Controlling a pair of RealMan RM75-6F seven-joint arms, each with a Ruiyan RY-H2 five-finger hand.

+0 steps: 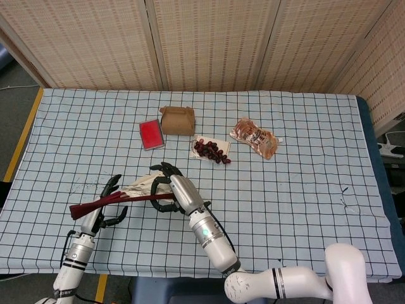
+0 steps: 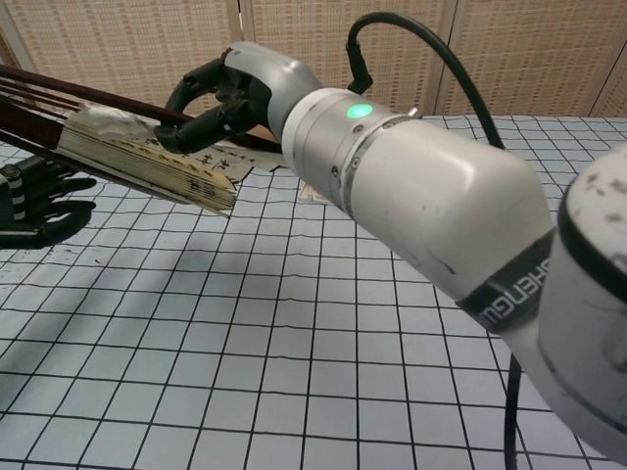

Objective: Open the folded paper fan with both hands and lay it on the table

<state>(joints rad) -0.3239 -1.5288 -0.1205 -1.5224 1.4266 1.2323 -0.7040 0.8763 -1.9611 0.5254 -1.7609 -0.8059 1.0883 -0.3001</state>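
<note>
The fan (image 1: 130, 196) is up off the table (image 1: 304, 190), held in the air. It is still folded, with just a little paper peeking out at one end. It slants, with its dark red sticks pointing up to the left.

The right hand (image 1: 169, 190) holds the fan at its paper end, with its fingers wrapped around the outer stick. In the chest view you can see this hand (image 2: 220, 93) gripping over the thick stack of folds.

The left hand (image 1: 107, 204) is right by the stick end of the fan, a bit under it. Its fingers are spread apart and it holds nothing. I cannot tell if it touches the sticks yet.

The fan looks light. The sticks look hard and thin, so they are the safe part to grab. The paper looks soft and could tear or crease if a hand squeezes it or pulls too fast.

I think the best way is for each hand to hold one outer stick, away from the paper. Then the hands can pull slowly apart so the folds spread.

Beyond the fan sit a red card (image 1: 150, 133), a brown box (image 1: 177, 120), a plate of dark fruit (image 1: 212, 149) and a snack bag (image 1: 254, 137).
</note>
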